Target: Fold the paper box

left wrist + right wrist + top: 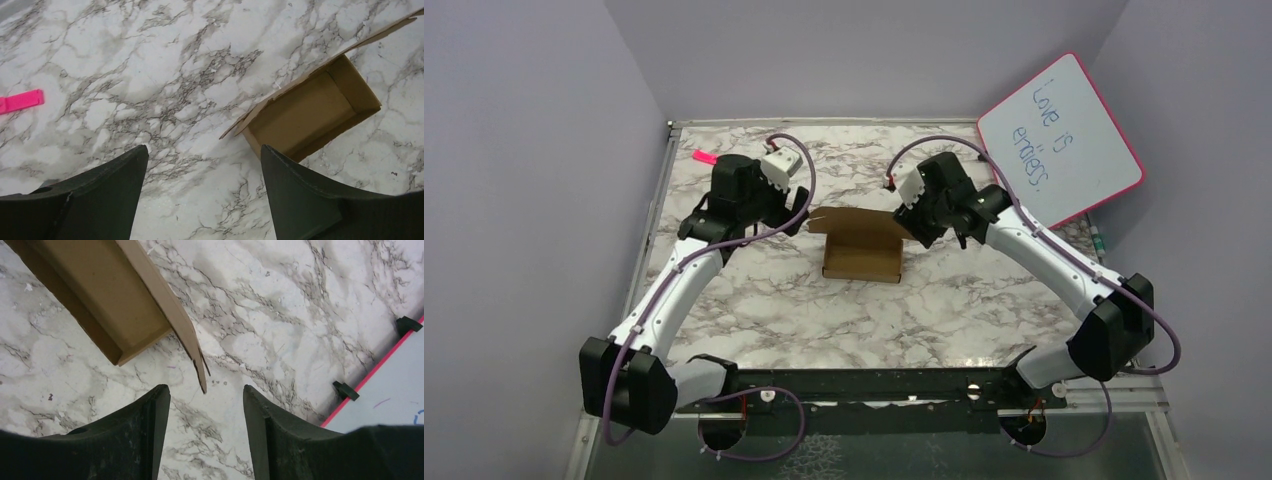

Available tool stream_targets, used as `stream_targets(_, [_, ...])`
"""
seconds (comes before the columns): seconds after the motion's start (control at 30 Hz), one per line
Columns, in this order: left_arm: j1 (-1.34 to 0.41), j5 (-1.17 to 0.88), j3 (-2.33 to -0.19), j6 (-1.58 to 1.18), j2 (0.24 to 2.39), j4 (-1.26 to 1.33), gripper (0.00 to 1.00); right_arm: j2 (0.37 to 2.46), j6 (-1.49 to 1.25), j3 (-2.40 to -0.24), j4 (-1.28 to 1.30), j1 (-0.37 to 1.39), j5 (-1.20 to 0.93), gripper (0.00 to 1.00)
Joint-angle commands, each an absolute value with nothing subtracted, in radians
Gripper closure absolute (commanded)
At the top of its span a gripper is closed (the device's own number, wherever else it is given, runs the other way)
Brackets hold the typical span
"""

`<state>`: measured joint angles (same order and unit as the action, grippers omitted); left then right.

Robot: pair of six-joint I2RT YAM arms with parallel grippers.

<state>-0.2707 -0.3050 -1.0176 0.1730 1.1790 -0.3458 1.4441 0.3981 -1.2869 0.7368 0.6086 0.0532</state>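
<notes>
The paper box point(862, 252) is brown cardboard, a shallow open box at the table's middle with its lid flap raised along the far edge. My left gripper point(796, 222) is open and empty just left of the box; its wrist view shows the box interior point(310, 112) beyond the right finger. My right gripper point(916, 228) is open and empty just right of the box. In the right wrist view the lid flap's pointed corner point(199, 371) hangs just ahead of the gap between the fingers, beside the box's wall point(95, 295).
A pink-framed whiteboard point(1060, 140) with writing leans at the back right; its edge and black clips show in the right wrist view point(380, 375). A small pink piece point(704, 157) lies at the far left, and it also shows in the left wrist view point(21, 101). Purple walls enclose the table.
</notes>
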Motion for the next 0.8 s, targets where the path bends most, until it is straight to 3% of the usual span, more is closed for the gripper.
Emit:
stream_targets(0.0, [-0.328,-0.386,-1.060,0.299,1.224,-0.351,0.17,1.495,0.444,-1.285,0.643,0.598,-0.030,0.41])
stream_targets(0.37, [-0.356,-0.457,-1.128,0.483,1.364,-0.359,0.22,1.538,0.482,-1.266,0.592,0.530,-0.127,0.57])
stream_targets(0.77, [-0.346,-0.527,-1.175,0.589,1.479,-0.402,0.43,1.567,0.492,-1.261,0.588,0.512,-0.193,0.65])
